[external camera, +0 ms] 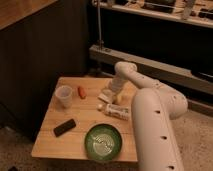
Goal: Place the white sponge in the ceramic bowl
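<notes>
The white sponge (105,98) is a small off-white block lying on the wooden table (80,142), near its far middle. My gripper (113,92) hangs down from the white arm (150,107), right over the sponge's right end, at or just above it. The ceramic bowl (103,141), dark green with white swirl lines, sits empty at the table's front edge, well in front of the sponge.
A clear plastic cup (63,96) stands at the left with an orange-red piece (81,92) beside it. A white printed bottle with a white cap lies just in front of the sponge. A black bar (65,127) lies front left. A dark cabinet and metal rail stand behind.
</notes>
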You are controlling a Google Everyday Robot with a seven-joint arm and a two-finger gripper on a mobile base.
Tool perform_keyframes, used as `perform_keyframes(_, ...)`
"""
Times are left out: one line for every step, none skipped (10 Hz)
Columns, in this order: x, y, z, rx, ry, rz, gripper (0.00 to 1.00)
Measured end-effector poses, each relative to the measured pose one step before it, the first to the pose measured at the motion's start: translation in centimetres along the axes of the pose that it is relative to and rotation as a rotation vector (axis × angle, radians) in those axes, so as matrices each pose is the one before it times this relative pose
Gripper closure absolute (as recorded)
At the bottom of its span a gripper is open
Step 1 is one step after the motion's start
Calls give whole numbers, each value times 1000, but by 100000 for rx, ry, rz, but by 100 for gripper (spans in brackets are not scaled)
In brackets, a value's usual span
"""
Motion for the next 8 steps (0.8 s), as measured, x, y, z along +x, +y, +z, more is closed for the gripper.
perform_keyframes(-20, -17, -259, 191, -136, 160, 23)
perform_keyframes(-41, -39, -20, -323, 173, -319, 32)
perform_keyframes(7, 127, -116, -412, -39, 3, 41)
perform_keyframes(58, 97, -187, 102, -76, 212, 47)
perform_keyframes(91, 52, -169, 184, 100, 188, 48)
perform_keyframes(2, -13, -104, -20, 60, -36, 48)
perform_keyframes(40, -18, -153, 14, 177, -87, 48)
perform_keyframes(22, 36, 15, -110, 52, -80, 48)
